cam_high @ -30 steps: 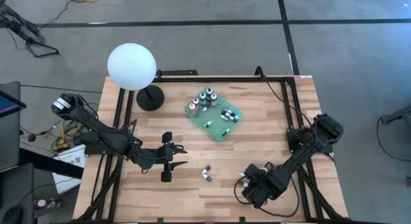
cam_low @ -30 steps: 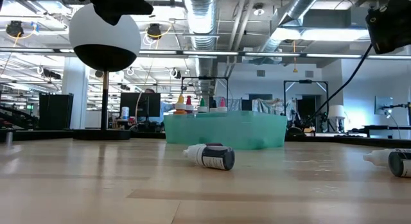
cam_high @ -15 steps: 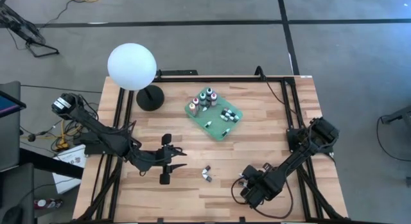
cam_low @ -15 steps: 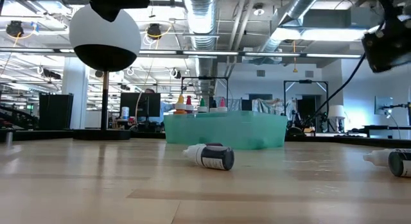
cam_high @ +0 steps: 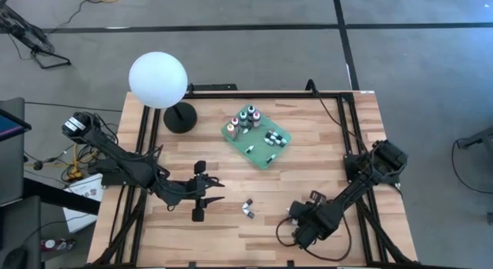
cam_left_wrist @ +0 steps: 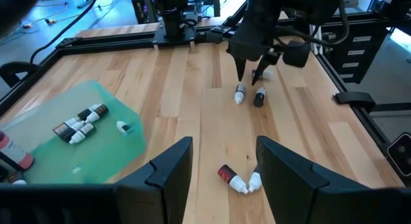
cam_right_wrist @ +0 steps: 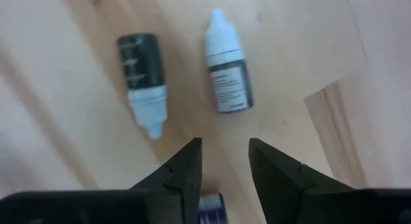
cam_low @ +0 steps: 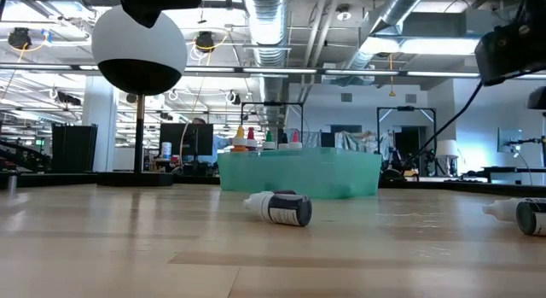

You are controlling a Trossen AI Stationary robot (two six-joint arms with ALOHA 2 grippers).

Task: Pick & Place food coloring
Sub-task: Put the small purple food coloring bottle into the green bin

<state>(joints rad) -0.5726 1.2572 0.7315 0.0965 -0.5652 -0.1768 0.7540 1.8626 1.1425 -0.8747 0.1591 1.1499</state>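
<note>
Two small dark food coloring bottles [cam_right_wrist: 142,79] [cam_right_wrist: 226,67] with white tips lie on their sides on the wood table, right under my right gripper [cam_right_wrist: 225,169]. It points straight down, with its fingertips above them. A purple bottle end [cam_right_wrist: 210,203] shows between its fingers; whether they touch it I cannot tell. Two more small bottles [cam_high: 247,208] lie on their sides at mid-table, just ahead of my left gripper [cam_left_wrist: 221,166], which hovers open above the table. The green tray [cam_high: 258,138] holds several bottles, some upright, some lying.
A white globe lamp [cam_high: 158,80] on a black base [cam_high: 180,117] stands at the far left corner. Black frame rails [cam_high: 339,115] run along the table's far and side edges. Bare wood lies between the tray and the loose bottles.
My right gripper has rolled about the line it points along while staying over the two bottles near the table's front right. The bottles have kept their places.
</note>
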